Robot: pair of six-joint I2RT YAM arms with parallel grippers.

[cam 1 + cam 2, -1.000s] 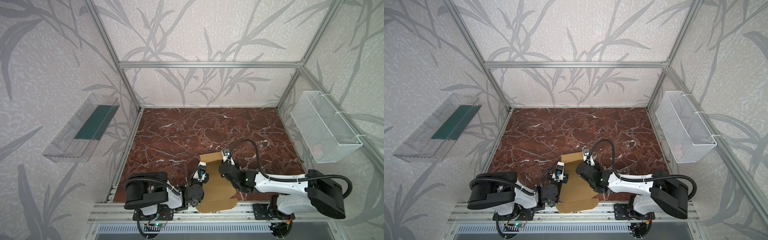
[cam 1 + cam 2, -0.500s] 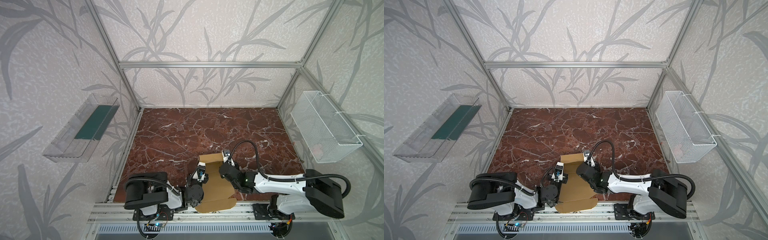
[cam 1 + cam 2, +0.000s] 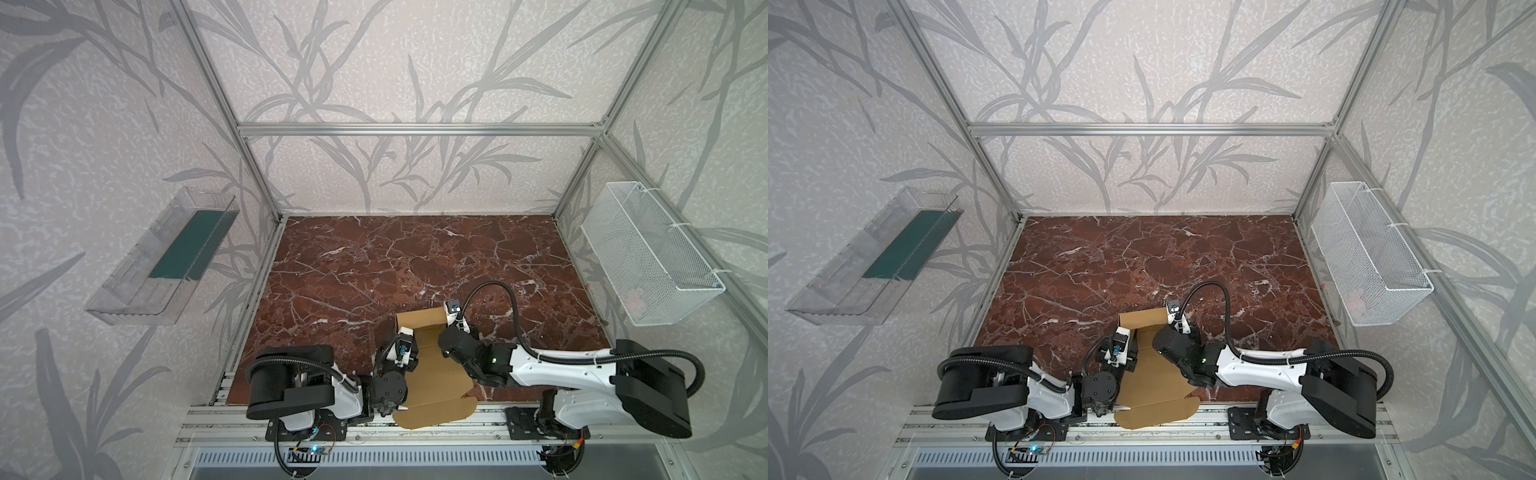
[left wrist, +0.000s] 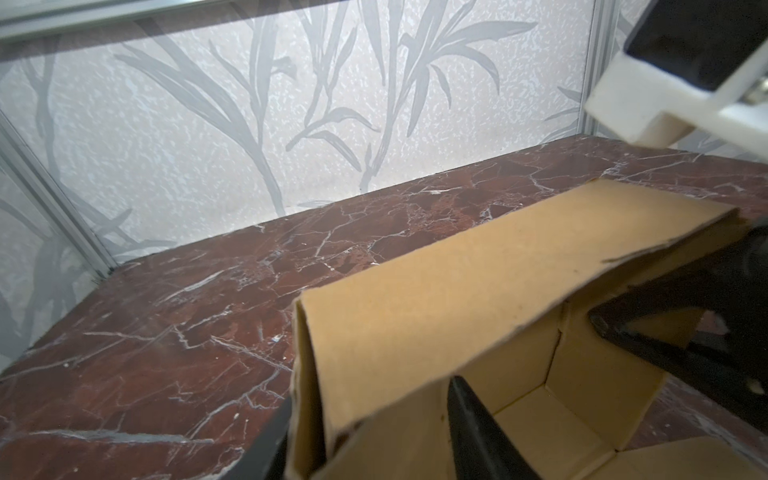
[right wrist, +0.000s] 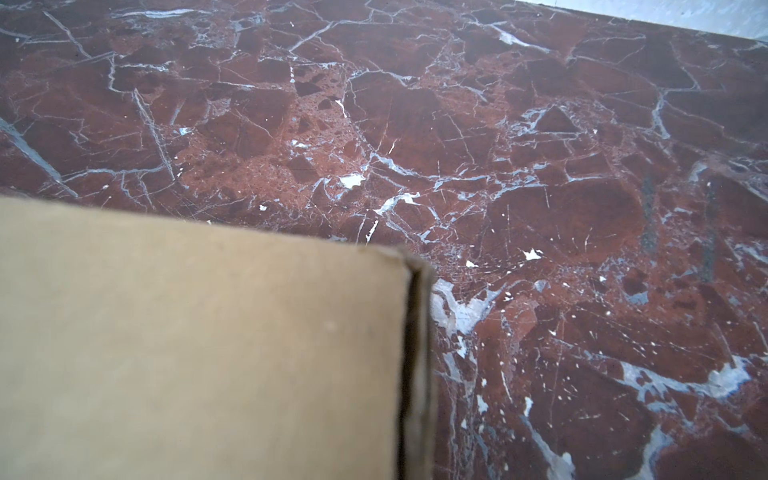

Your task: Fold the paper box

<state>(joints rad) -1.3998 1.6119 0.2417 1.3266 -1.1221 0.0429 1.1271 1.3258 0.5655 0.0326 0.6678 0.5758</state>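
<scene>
Paper box [image 3: 436,382], half-formed, on marble table [image 3: 374,257]

Red marble tabletop [image 3: 395,257] w/ clear plastic bin [image 3: 124,299] on left wall, white mesh basket [image 3: 623,249] on right.

The paper box [image 3: 1154,382] lies at six o'clock — overhanging the table [image 3: 1142,257]. A wire basket [image 3: 1366,257] hangs at three o'clock.
</scene>
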